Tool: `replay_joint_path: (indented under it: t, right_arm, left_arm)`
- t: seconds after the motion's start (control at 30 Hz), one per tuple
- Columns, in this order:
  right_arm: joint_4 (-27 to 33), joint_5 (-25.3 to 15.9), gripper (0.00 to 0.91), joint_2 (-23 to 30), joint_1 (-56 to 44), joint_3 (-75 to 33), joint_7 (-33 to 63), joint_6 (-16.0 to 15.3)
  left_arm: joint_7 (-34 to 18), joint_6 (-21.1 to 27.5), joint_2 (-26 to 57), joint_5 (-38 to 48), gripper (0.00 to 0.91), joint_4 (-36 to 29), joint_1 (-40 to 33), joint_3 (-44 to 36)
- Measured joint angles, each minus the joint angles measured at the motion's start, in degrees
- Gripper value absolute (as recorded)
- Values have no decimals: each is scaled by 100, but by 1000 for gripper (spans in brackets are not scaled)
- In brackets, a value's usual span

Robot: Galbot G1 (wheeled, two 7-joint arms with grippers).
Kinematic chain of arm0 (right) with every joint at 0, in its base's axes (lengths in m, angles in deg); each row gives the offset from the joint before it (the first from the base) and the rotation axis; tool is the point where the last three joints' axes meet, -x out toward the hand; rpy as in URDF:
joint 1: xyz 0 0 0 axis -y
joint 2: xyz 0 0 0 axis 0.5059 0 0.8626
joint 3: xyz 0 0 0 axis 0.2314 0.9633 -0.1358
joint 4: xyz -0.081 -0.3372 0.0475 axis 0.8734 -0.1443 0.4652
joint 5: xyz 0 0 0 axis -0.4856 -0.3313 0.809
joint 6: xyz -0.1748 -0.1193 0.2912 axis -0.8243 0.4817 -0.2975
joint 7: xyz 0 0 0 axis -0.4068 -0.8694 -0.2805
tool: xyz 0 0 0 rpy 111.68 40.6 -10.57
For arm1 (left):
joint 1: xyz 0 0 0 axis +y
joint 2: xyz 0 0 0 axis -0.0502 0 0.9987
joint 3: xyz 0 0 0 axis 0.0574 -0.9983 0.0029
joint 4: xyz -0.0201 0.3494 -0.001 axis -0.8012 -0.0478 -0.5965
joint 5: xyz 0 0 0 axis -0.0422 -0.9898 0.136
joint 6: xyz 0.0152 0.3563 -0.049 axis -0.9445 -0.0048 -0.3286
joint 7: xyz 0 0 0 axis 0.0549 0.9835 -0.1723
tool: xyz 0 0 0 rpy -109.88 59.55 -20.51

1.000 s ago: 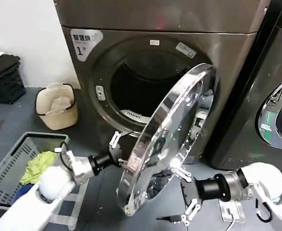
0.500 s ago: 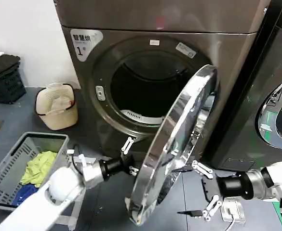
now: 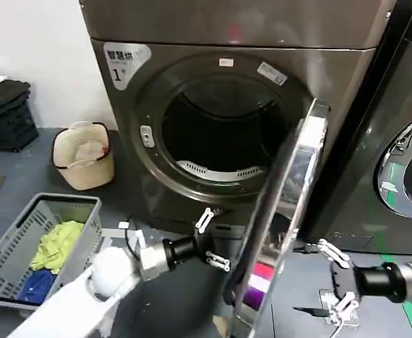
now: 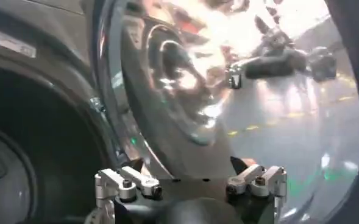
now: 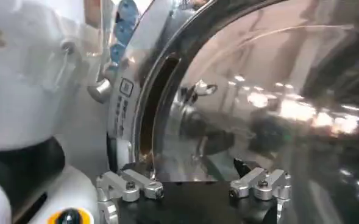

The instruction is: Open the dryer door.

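Note:
The dryer door [image 3: 294, 183] of the bronze-grey machine marked "1" stands swung wide open and shows almost edge-on in the head view. My left gripper [image 3: 218, 239] is open, low on the door's inner side, with its fingertips close to the rim; I cannot tell if they touch. In the left wrist view the left gripper [image 4: 191, 176] faces the door [image 4: 179, 91] with nothing between its fingers. My right gripper [image 3: 325, 278] hangs open on the outer side, apart from the door. The right wrist view has the right gripper [image 5: 194, 173] facing the tinted glass [image 5: 258, 91].
The dark drum opening [image 3: 220, 134] is exposed. A grey basket [image 3: 8, 253] with clothes sits on the floor at the left, with a beige bin [image 3: 84, 158] behind it. The neighbouring darker machine [image 3: 403, 105] stands close on the right.
The door has swung further out, from a slanted face to nearly edge-on. My left gripper followed it to the right on the inner side. My right gripper drew back to the right.

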Motion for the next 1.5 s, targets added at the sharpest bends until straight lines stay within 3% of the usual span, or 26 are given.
replay_joint_path:
  t: [0.3,0.77,0.93,1.23,1.5]
  right_arm:
    - [343,-114,907,784,-994,-1363,127,453]
    - [1347,175,907,1529,-2016,-3093,214,792]
    - [1764,311,907,1811,-2194,-3483,809,1112]
    - [2398,310,907,2221,-2443,-4121,1743,1423]
    - [2824,-207,907,2507,-2396,-4365,3239,1379]
  left_arm:
    - [-10,-12,-279,-8,907,246,-434,-511]
    - [-51,-36,-921,-93,907,791,-1196,-1461]
    - [-113,-46,-1191,-157,907,1034,-1388,-1767]
    - [-253,-15,-1682,-257,907,1431,-1752,-2197]
    - [-407,18,-2101,-297,907,1749,-1999,-2428]
